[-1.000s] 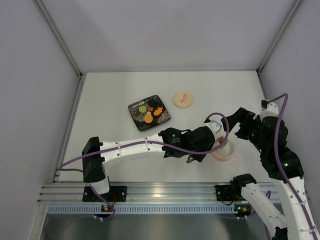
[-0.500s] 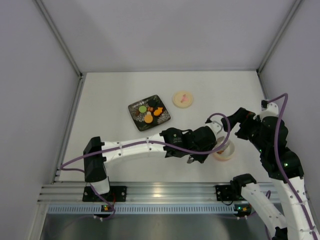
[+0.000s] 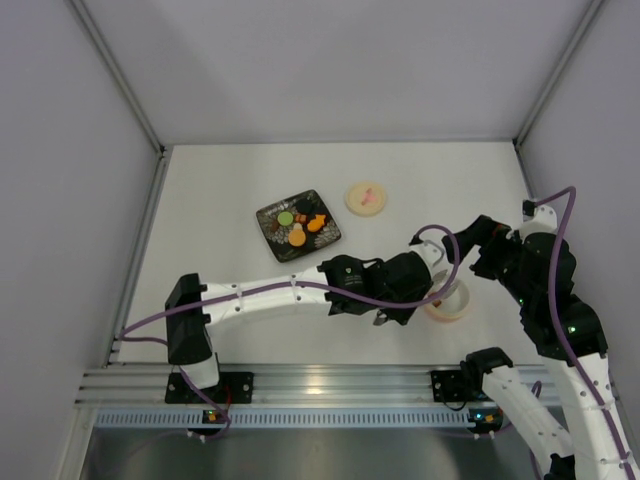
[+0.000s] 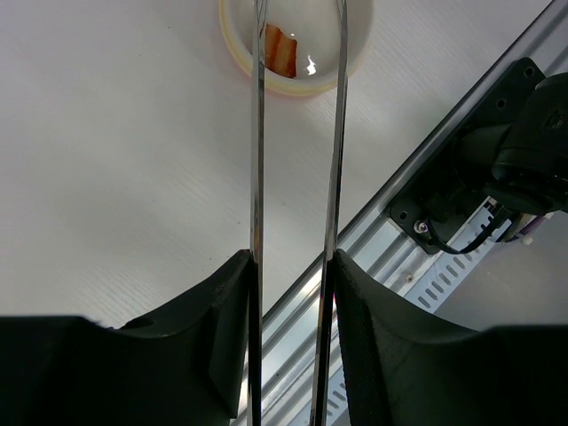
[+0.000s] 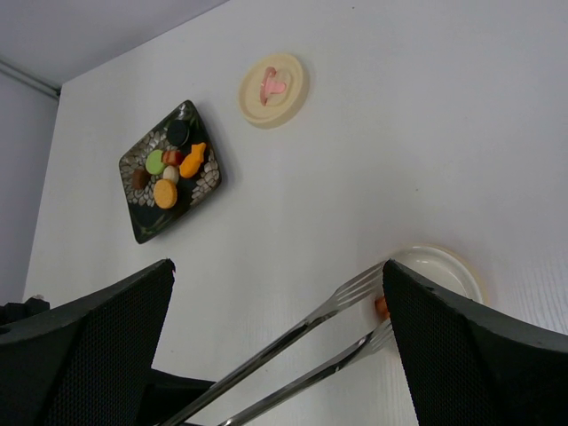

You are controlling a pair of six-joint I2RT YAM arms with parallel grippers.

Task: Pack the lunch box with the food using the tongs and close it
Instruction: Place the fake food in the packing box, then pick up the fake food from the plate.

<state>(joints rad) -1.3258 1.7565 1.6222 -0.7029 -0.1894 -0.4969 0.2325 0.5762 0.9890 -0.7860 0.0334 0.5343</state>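
Dark plate (image 5: 146, 222) and cream lid (image 5: 271, 89) well apart from lunch box (image 5: 435, 266)

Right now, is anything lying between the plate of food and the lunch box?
Nothing visible lies on the table between plate and box. The lid sits off to the far side; only the left arm with the tongs crosses above.

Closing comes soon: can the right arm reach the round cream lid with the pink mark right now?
Probably yes: the right gripper is open and empty, and bare table lies between it and the lid.
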